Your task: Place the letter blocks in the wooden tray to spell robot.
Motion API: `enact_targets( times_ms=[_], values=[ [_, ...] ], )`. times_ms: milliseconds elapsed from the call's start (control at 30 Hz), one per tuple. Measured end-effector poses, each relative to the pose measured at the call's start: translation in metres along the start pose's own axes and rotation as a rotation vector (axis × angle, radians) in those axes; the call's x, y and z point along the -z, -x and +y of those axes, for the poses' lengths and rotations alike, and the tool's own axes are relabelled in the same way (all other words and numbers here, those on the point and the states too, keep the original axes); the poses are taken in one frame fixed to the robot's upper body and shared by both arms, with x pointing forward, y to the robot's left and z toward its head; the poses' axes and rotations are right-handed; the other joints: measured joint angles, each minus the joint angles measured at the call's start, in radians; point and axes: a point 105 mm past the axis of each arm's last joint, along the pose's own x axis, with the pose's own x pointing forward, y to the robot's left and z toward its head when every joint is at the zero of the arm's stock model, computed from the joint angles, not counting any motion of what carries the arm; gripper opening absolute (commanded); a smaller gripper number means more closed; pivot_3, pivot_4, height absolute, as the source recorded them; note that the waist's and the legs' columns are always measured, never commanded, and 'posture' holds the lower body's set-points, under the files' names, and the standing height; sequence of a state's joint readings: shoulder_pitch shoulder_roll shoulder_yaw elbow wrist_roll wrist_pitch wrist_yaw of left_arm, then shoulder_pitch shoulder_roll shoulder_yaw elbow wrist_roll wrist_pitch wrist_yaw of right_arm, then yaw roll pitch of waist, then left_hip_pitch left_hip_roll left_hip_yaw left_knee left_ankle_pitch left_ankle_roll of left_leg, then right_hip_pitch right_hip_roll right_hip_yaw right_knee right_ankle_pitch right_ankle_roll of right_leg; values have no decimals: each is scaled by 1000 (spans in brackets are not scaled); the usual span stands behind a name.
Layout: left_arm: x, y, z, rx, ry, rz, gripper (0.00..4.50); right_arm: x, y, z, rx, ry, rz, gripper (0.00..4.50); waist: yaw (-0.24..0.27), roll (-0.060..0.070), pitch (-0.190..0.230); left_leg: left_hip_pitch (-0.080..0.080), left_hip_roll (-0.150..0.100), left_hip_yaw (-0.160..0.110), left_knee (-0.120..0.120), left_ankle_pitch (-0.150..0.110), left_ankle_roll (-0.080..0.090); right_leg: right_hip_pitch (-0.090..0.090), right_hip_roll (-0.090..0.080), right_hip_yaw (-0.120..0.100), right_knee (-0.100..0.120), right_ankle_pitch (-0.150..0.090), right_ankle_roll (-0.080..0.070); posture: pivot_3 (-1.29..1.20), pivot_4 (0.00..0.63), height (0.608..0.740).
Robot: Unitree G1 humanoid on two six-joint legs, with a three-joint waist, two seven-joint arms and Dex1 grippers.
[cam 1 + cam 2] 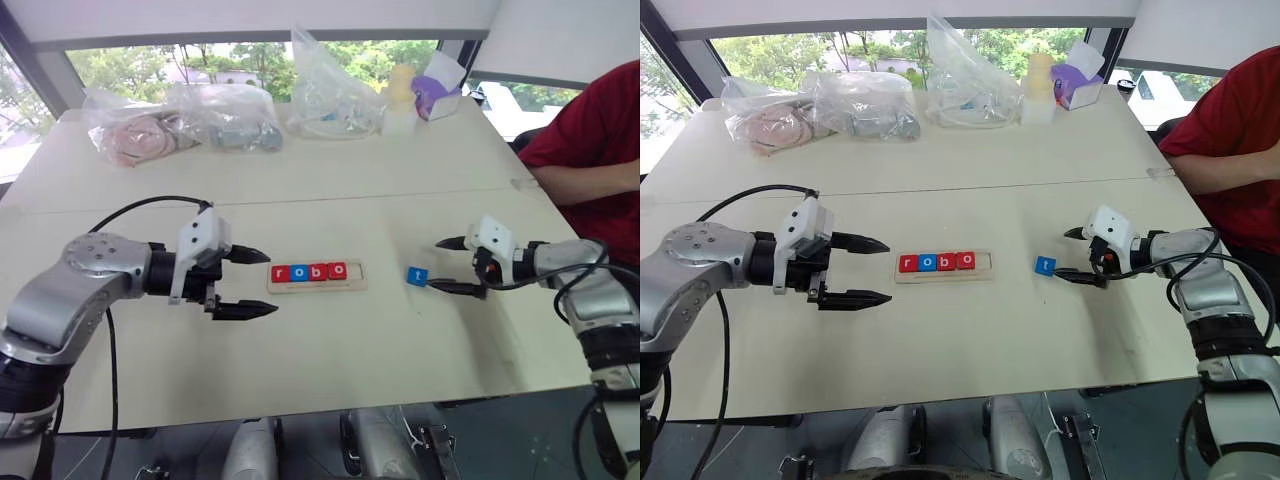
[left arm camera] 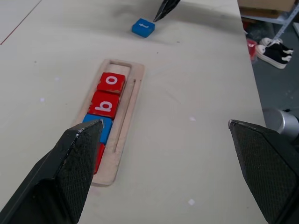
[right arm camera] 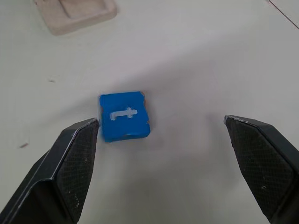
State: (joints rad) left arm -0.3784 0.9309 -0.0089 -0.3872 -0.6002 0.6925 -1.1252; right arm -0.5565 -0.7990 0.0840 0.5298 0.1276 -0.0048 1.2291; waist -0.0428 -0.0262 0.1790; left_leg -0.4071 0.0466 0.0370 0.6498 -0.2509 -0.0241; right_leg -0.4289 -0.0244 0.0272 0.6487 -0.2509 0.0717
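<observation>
The wooden tray (image 1: 352,284) lies at the table's middle. It holds four letter blocks in a row: red r (image 1: 280,273), blue o (image 1: 298,272), red b (image 1: 317,271) and red o (image 1: 337,269). Its right end slot is bare. A blue t block (image 1: 417,276) lies flat on the table to the right of the tray. My right gripper (image 1: 447,264) is open just right of the t block, which rests loose near one finger (image 3: 77,158). My left gripper (image 1: 258,282) is open to the left of the tray, with nothing between its fingers.
Clear plastic bags (image 1: 180,120) with parts, a pale bottle (image 1: 400,100) and a purple box (image 1: 435,95) line the far edge of the table. A person in a red shirt (image 1: 600,150) sits at the right side.
</observation>
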Motion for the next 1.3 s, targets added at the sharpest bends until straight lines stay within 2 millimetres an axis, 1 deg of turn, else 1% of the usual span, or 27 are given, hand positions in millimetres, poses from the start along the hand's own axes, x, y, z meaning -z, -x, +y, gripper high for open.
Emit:
enact_targets(
  times_ms=[200, 300, 400, 433, 933, 1033, 1100, 1133, 1300],
  values=[
    [11, 4, -1, -45, 50, 7, 4500, 5, -7, 10, -89, -8, -6, 4430, 2, 0, 0, 0, 0, 0, 1, 0, 0, 0, 0, 0, 1, 0, 0, 0, 150, 738],
    [12, 4, -1, -51, 53, 9, 4500, 6, -11, 14, -111, -11, -11, 4430, 3, 0, 0, 0, 0, 0, 1, 0, 0, 0, 0, 0, 1, 0, 0, 0, 150, 738],
    [12, 4, 0, -56, 51, 12, 4500, 7, -11, 15, -113, -14, -8, 3617, 3, 0, 0, 0, 0, 0, 1, 0, 0, 0, 0, 0, 1, 0, 0, 0, 150, 738],
    [12, 4, 0, -57, 50, 13, 4500, 7, -12, 15, -113, -15, -8, 3155, 4, 0, 0, 0, 0, 0, 1, 0, 0, 0, 0, 0, 1, 0, 0, 0, 150, 738],
    [21, 4, 7, -78, 37, 39, 4500, 3, -15, 14, -90, -7, -16, 3155, 4, 0, 0, 0, 0, 0, 1, 0, 0, 0, 0, 0, 2, 0, 0, 0, 150, 738],
    [23, 1, 6, -72, 37, 42, 4500, 3, -18, 17, -99, -10, -22, 2320, 4, 0, 0, 0, 0, 0, 1, 0, 0, 0, 0, 0, 2, 0, 0, 0, 150, 738],
    [24, 1, 7, -75, 35, 45, 4500, 2, -20, 18, -107, -6, -29, 1302, 3, 0, 0, 0, 0, 0, 1, 0, 0, 0, 0, 0, 2, 0, 0, 0, 150, 738],
    [24, 1, 8, -75, 34, 45, 4500, 2, -20, 18, -107, -2, -29, 1137, 3, 0, 0, 1, 0, 0, 1, 0, 0, 0, 0, 0, 2, 0, 0, 0, 150, 738],
    [24, 2, 8, -76, 34, 45, 4500, 2, -20, 18, -111, 1, -25, 1141, 3, 0, 0, 1, 0, 0, 1, 0, 0, 0, 0, 0, 2, 0, 0, 0, 150, 738]
  ],
)
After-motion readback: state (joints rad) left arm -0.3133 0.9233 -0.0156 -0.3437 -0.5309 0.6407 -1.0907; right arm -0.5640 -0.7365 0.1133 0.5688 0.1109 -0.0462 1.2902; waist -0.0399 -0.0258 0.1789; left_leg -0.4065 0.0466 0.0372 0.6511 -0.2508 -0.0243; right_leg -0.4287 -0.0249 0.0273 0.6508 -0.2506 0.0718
